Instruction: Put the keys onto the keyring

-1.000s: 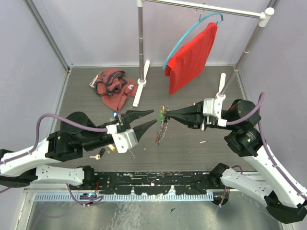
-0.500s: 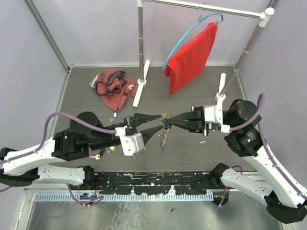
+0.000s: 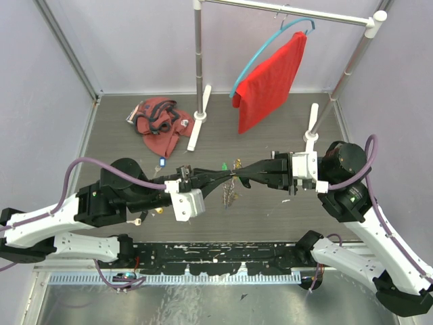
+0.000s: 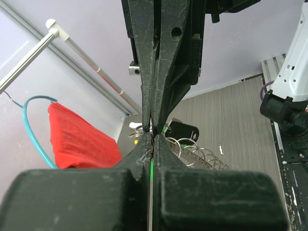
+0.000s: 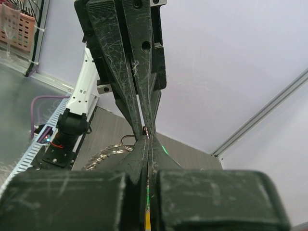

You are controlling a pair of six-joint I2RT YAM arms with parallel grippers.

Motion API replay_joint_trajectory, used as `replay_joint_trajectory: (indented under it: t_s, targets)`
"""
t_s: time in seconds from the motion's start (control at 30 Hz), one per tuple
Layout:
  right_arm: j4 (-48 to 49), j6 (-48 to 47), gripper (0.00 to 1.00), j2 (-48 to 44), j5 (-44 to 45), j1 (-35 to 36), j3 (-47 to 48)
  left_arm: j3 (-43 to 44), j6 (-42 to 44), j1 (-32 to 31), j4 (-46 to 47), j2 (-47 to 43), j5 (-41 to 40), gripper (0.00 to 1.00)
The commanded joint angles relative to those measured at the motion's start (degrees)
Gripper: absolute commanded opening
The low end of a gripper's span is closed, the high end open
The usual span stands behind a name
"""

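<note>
1. Right gripper (image 3: 238, 177) is pinched shut on the top of the keyring (image 4: 192, 151), held in mid-air above the table (image 3: 270, 139); threaded keys (image 3: 229, 195) dangle below it.
2. Left gripper (image 3: 226, 175) is closed narrow, tip to tip with the right. I cannot tell if metal sits between its pads.
3. Loose keys (image 3: 140, 218) lie beside the left arm.
4. Handling, judged: keys are light, stiff and slick, and the bundle swings freely. Grip a key by its plastic head and hold the coil at the split.
5. A second ago the left jaws stood apart, short of the bundle.
</note>
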Motion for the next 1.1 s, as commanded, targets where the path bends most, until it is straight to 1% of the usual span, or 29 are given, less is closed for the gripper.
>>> replay_joint_trajectory:
  t_s: [0.0,0.1,0.17,0.23,0.33,0.4,0.5,0.6,0.7,0.8,0.93,1.07]
  targets:
    - [3.7,-0.9,0.01,-0.88,-1.68,0.01,2.36,1.56,0.17,-0.16,0.68,-0.15,-0.76,0.0]
    - [0.61,-3.31,0.01,-0.58,-2.46,-0.01,3.41,2.0,0.34,-0.17,-0.12,0.02,-1.57,0.0]
    - [-3.2,-5.64,0.01,-0.24,-2.89,0.02,5.3,2.87,0.69,-0.13,-1.65,0.37,-2.47,0.0]
    - [-8.37,-8.72,0.12,0.32,-3.1,-0.02,7.4,3.88,1.05,-0.15,-3.5,0.64,-3.3,0.0]
    - [-15.37,-12.93,0.24,1.15,-3.26,-0.02,10.3,5.07,1.4,-0.18,-5.88,0.95,-4.58,0.0]
    - [-19.1,-14.99,0.31,1.54,-2.65,0.03,11.57,6.38,1.48,-0.11,-8.02,1.29,-5.29,0.0]
    - [-23.75,-17.57,0.37,2.05,-1.86,-0.04,13.37,7.89,1.35,-0.14,-11.37,1.74,-5.81,0.0]
    - [-28.44,-19.64,0.4,2.73,-0.17,0.01,14.86,10.01,1.17,-0.16,-16.21,2.66,-5.58,0.0]
    - [-35.21,-22.83,0.42,4.2,2.54,-0.02,17.17,14.22,1.2,-0.1,-23.15,5.02,-5.48,0.0]
    - [-39.15,-24.22,0.44,5.54,4.73,-0.03,17.85,18.32,1.22,-0.16,-29.14,7.81,-6.08,0.0]
    - [-39.31,-23.58,0.44,6.32,6.27,-0.05,16.87,22.9,1.56,-0.15,-35.97,11.31,-6.6,0.0]
    - [-36.27,-20.5,0.43,6.74,6.67,0.0,15.36,26.05,1.98,-0.14,-40.49,14.19,-8.94,0.0]
